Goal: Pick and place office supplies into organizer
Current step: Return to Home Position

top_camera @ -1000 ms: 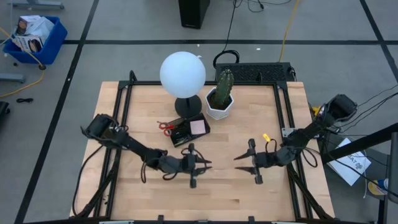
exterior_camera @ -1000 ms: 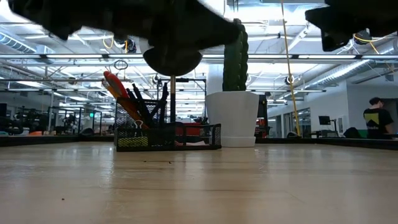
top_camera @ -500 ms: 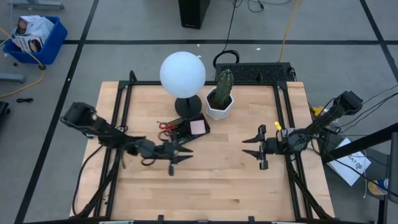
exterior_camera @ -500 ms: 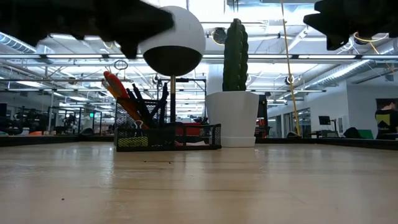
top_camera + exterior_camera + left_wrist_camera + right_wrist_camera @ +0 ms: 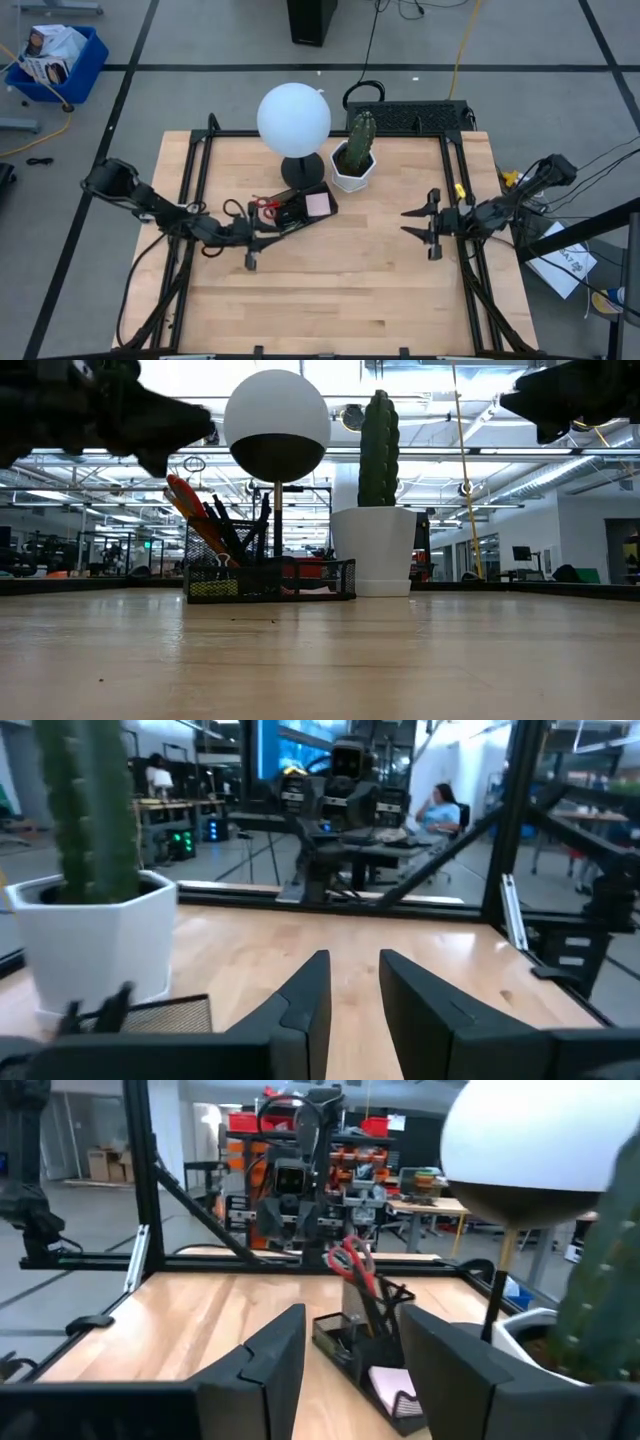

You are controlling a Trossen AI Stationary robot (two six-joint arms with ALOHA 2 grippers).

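Seemingly all but finished. In the black organizer [image 5: 300, 212], just in front of the lamp base [image 5: 302, 170] and near the white cactus pot [image 5: 353, 175]: red-handled scissors [image 5: 265, 203] leaning out past one end, a pink sticky-note pad [image 5: 318, 204] lying in the low compartment at the other end, dark pens [image 5: 228, 520] standing slanted in the tall part beside the scissors. Cannot tell pencils or clips apart for certain.

On the bare table [image 5: 350, 300], nothing loose showing from above apart from a few tiny dark specks [image 5: 245, 621] in the low view, too small to name. Judged, then, as no supplies left to collect.

Just beside the organizer's scissors end, the left gripper [image 5: 256, 243], fingers a narrow gap apart in its wrist view and gripping nothing. Farther off, near the table's right edge and well apart from the organizer, the right gripper [image 5: 418, 222], fingers partly open, likewise empty.

Remaining, by the look of it: only parking both arms away from the middle of the table.
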